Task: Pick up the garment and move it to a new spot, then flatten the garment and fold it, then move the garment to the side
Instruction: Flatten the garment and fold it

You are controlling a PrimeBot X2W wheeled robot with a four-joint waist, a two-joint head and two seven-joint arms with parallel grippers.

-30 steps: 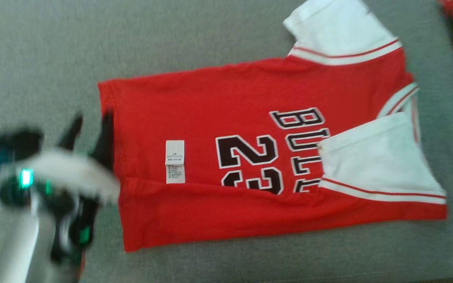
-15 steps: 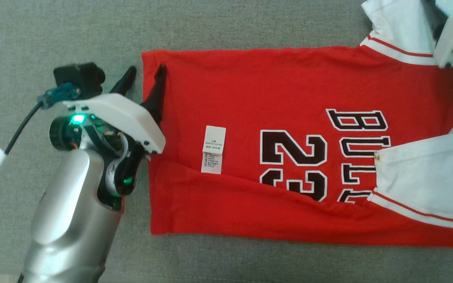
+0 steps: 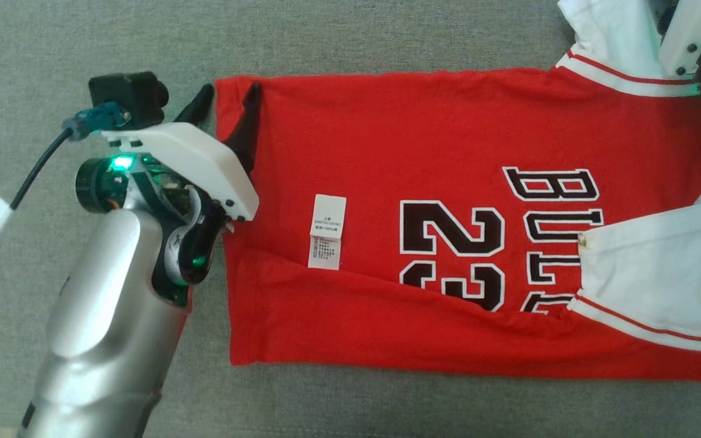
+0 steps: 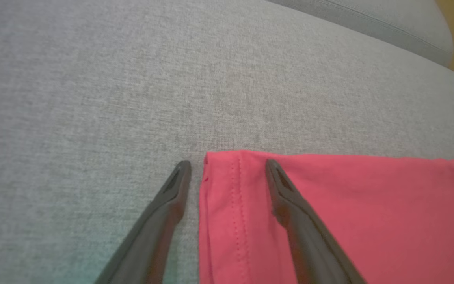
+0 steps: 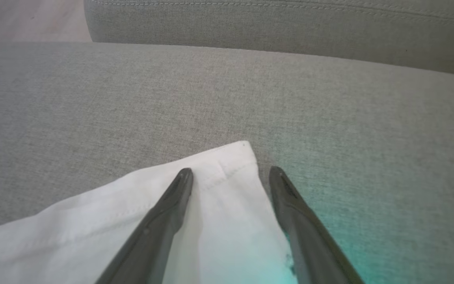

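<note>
Your garment (image 3: 423,152), a light, limp red jersey, lies flat on the grey sofa seat (image 3: 83,48). Take it at the corners. The left gripper (image 4: 227,163) has its fingers open astride the hem corner, and the right gripper (image 5: 231,170) has its fingers open astride the white sleeve (image 5: 227,205).

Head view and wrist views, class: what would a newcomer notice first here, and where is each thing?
A bright red basketball jersey with white sleeves and black 23 lettering lies spread on the grey fabric cushion. The open left gripper straddles its hem corner, one finger over red cloth, one over cushion. The open right gripper hovers at the cuff corner of a white sleeve.
</note>
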